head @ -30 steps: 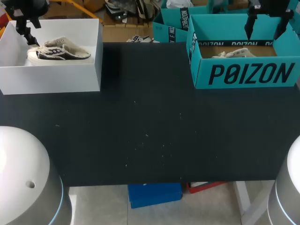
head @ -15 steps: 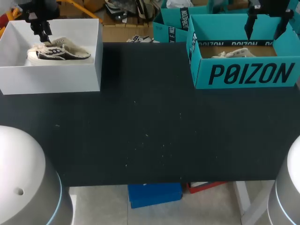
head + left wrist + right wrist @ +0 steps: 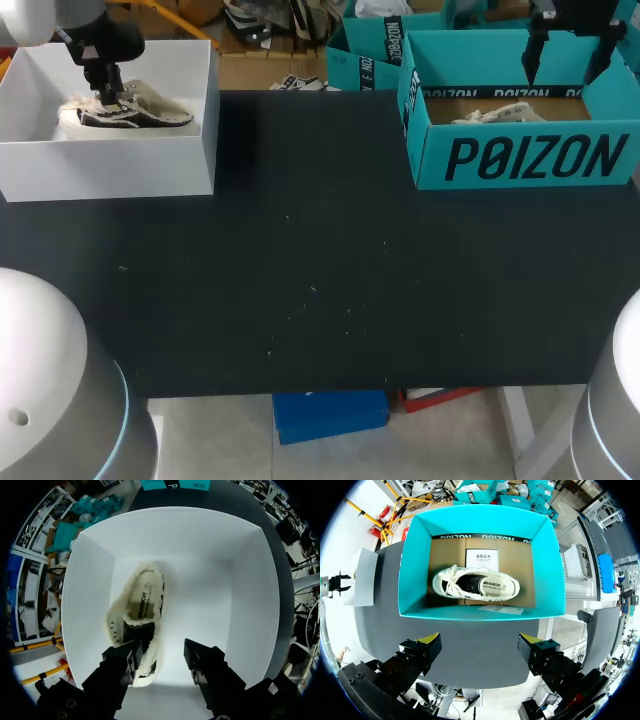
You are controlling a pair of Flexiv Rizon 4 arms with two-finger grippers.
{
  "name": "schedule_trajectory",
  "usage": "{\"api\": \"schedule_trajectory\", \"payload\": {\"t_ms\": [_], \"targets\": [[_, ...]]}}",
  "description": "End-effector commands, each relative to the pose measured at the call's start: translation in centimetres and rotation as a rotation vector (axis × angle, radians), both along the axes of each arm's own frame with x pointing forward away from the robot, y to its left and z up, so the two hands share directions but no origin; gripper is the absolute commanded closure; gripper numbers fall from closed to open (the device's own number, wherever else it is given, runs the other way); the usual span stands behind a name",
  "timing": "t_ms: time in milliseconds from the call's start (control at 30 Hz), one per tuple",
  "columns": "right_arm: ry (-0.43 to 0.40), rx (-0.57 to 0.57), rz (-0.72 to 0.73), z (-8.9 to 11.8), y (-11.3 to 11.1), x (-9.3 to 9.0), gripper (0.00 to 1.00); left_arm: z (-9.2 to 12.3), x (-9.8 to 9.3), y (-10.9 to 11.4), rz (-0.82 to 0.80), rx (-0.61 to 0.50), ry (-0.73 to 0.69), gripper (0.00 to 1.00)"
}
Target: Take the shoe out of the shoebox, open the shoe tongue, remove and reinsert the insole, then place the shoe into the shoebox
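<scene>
Over the last second the left gripper (image 3: 108, 88) has swung in from the far corner of the white shoebox (image 3: 110, 165) and dropped down over the shoe (image 3: 125, 108), while the right arm has not shifted. The shoe is a low cream canvas sneaker with a dark side stripe and a frayed, fuzzy collar; it lies on its sole on the smooth floor of the square, plain-walled box, towards one side wall. In the left wrist view the left gripper (image 3: 160, 657) points straight down into the box with its two dark fingers partly open. One finger sits at the edge of the shoe (image 3: 140, 625) near its end, possibly brushing it, though contact is hard to judge; nothing is clamped between them. The right gripper (image 3: 480, 642) hangs above the teal shoebox (image 3: 480, 612) at the far right of the matte black table (image 3: 320, 280), its fingers parted wide and holding nothing. Inside, on brown cardboard, lies a second shoe (image 3: 475, 584), cream with white laces.
</scene>
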State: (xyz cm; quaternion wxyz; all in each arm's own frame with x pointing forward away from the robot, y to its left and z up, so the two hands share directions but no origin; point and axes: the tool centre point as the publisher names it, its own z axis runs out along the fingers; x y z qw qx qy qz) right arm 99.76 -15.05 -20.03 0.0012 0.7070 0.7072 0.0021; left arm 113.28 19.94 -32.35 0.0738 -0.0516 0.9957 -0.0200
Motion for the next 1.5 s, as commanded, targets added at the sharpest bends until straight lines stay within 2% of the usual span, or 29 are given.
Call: {"api": "schedule_trajectory", "payload": {"t_ms": [33,233,633,1000,1133,1367,1500], "targets": [[0.001,0.000,0.000,0.0,0.0,0.1,0.00,-1.0,0.6,0.1,0.001,0.004,0.005,0.47],[0.001,0.000,0.000,0.0,0.0,0.1,0.00,-2.4,0.8,0.2,0.006,0.014,0.016,0.50],[0.001,0.000,0.000,0.0,0.0,0.1,0.00,-6.1,1.1,-0.2,0.020,0.037,0.056,0.49],[0.001,0.000,0.000,0.0,0.0,0.1,0.00,-7.9,1.6,-0.5,0.035,0.051,0.064,0.51],[0.001,0.000,0.000,0.0,0.0,0.1,0.00,-8.3,1.7,-0.3,0.038,0.055,0.067,0.58],[0.001,0.000,0.000,0.0,0.0,0.1,0.00,-8.9,1.8,-0.1,0.052,0.063,0.073,0.65],[0.001,0.000,0.000,0.0,0.0,0.1,0.00,-9.4,2.0,-0.1,0.079,0.078,0.063,0.73]]}}
